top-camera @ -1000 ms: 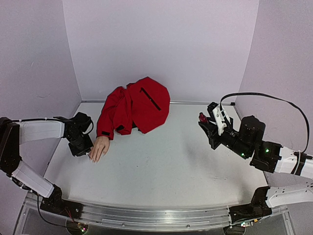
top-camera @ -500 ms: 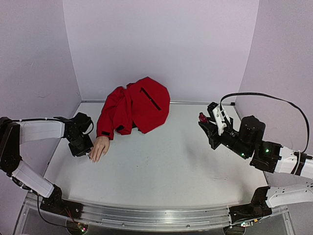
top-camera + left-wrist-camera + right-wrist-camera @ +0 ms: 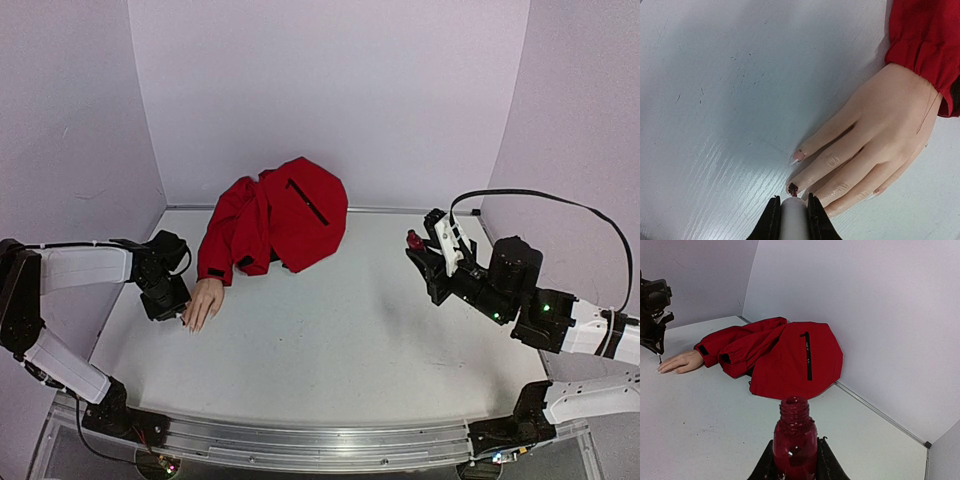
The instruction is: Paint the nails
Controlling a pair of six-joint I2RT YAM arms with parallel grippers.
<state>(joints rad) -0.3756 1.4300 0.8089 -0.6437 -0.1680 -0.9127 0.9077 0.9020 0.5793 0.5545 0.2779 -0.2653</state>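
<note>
Three walls (image 3: pixel 330 100): these close the table at 9, 12 and 3 o'clock. Only the 6 o'clock side is open.
Table (image 3: pixel 330 340): white. The widest free room runs from the centre toward 6 o'clock.
Jacket (image 3: pixel 285 215): a red heap at 11 o'clock, close to the back. Its cuff (image 3: pixel 920 55) meets the wrist, so keep the arm links clear of the cloth.
Left gripper (image 3: pixel 168 298): at 9 o'clock, close to the side wall, pinched narrow on the cap. There is little room to swing outward. Judged best retreat is upward or toward the centre.
Right gripper (image 3: pixel 796 456): at 3 o'clock, well apart from the hand. It is closed tight on the bottle and raised off the table.
Hand (image 3: pixel 880 130): palm down at 9 o'clock, tips toward 7 o'clock in the top view.
Bottle (image 3: pixel 795 432): red, upright, neck open. Hold it level to avoid a spill.
Cap (image 3: pixel 793 220): white, brush end at the dark nail (image 3: pixel 792 189). Contact cannot be confirmed.
Nails (image 3: pixel 799 155): the one at the brush is dark and its neighbour is pale pink. Judged step is coating the dark one. Stroke from base to tip with light pressure, and keep the bristles off the skin and the table.
</note>
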